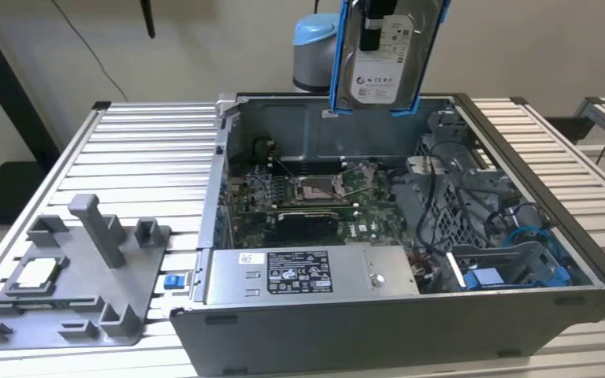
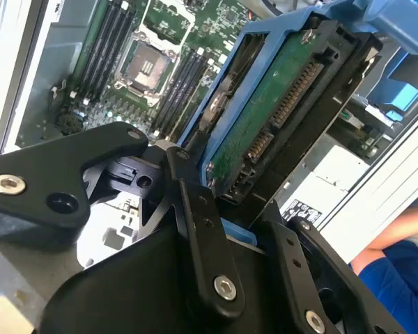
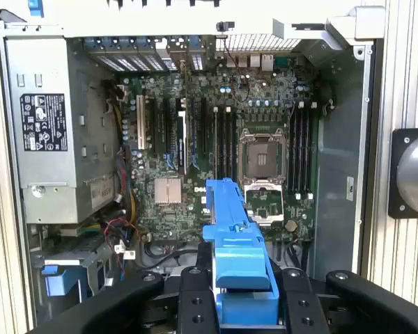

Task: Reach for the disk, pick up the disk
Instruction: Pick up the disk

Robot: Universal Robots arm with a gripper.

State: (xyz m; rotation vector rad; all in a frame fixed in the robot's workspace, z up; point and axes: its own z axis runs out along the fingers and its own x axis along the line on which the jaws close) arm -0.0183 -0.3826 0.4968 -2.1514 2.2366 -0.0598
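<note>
The disk (image 1: 384,63), a silver drive with a white label in a bright blue bracket, hangs upright in the air above the far wall of the open computer case (image 1: 208,236). My gripper (image 1: 371,6) is shut on its upper end. The second wrist view shows the disk's green circuit-board underside (image 2: 279,118) and blue frame running away from the black fingers (image 2: 195,223). In the first wrist view the blue bracket (image 3: 237,257) sticks out between the two black fingers (image 3: 194,299), high over the motherboard (image 3: 195,139).
Inside the case lie the motherboard (image 1: 302,197), a grey power supply (image 1: 302,272) with a sticker, and a blue-tabbed drive bay (image 1: 491,276). A grey fixture (image 1: 72,276) holding a white-topped chip sits on the slatted table (image 1: 145,157). A person's blue sleeve (image 2: 397,271) is nearby.
</note>
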